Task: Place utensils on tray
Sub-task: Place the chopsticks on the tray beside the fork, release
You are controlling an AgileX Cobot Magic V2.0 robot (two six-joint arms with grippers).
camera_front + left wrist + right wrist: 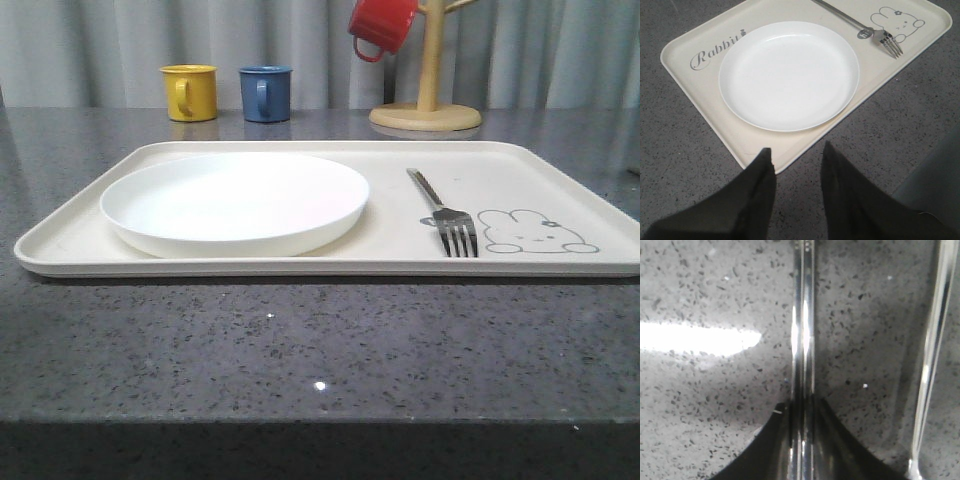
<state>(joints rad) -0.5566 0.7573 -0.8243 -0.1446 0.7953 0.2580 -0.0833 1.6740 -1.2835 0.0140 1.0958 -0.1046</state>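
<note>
Pinching a pair of long flat silver metal sticks (803, 340) between its closed black fingers, the right gripper (801, 407) sits low over the speckled grey stone counter (715, 405), another slim silver utensil (930, 355) lying just beside. The four-tined silver fork (446, 216) already rests on the large cream rectangular tray (300, 260), between the round white plate (236, 202) and the grey rabbit drawing (530, 231) near the tray's right edge. The left gripper (796, 156) hangs spread and empty off a tray corner. Judged from this, the second utensil is in hand; next comes a level lift and carry to bare tray beside the fork.
</note>
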